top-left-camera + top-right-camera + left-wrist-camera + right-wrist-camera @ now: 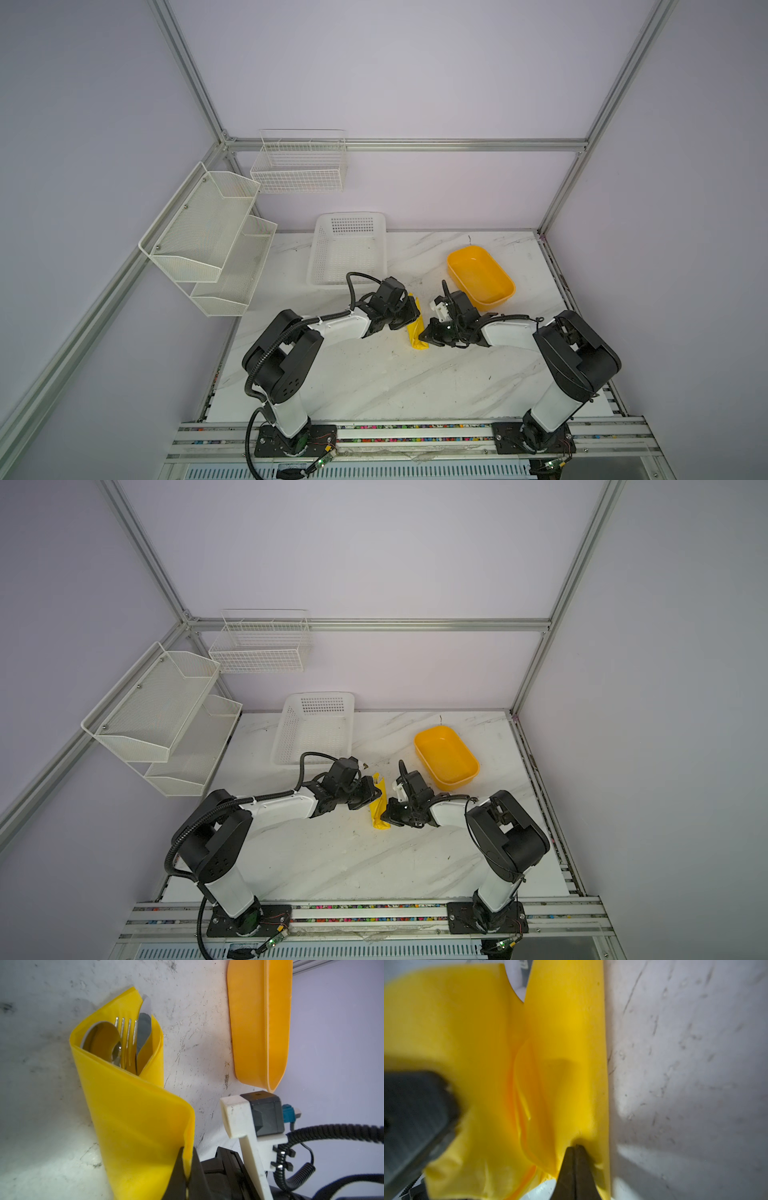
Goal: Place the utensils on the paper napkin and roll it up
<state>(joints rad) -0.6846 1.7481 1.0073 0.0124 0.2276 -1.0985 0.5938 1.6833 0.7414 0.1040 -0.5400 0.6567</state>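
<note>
The paper napkin (pixel 415 338) (pixel 377 812) is a narrow yellow roll on the marble table between my two arms. Seen from the left wrist, its far end gapes open, and the utensils sit inside it: spoon (pixel 101 1039), fork (pixel 126 1039) and knife (pixel 143 1030). My left gripper (pixel 187 1159) (pixel 415 313) is shut on the napkin's loose outer edge (pixel 128 1109). My right gripper (pixel 575 1147) (pixel 422 334) is shut at the roll's near end, its tips pinched into a pucker of the yellow paper (pixel 560 1043). The utensils' handles are hidden.
An orange-yellow plastic tub (pixel 480 276) (pixel 257 1022) stands just behind the right arm. A white perforated basket (pixel 347 249) sits at the back behind the left arm. A mesh shelf (pixel 208 232) and a wire basket (pixel 299 166) hang on the walls at the left.
</note>
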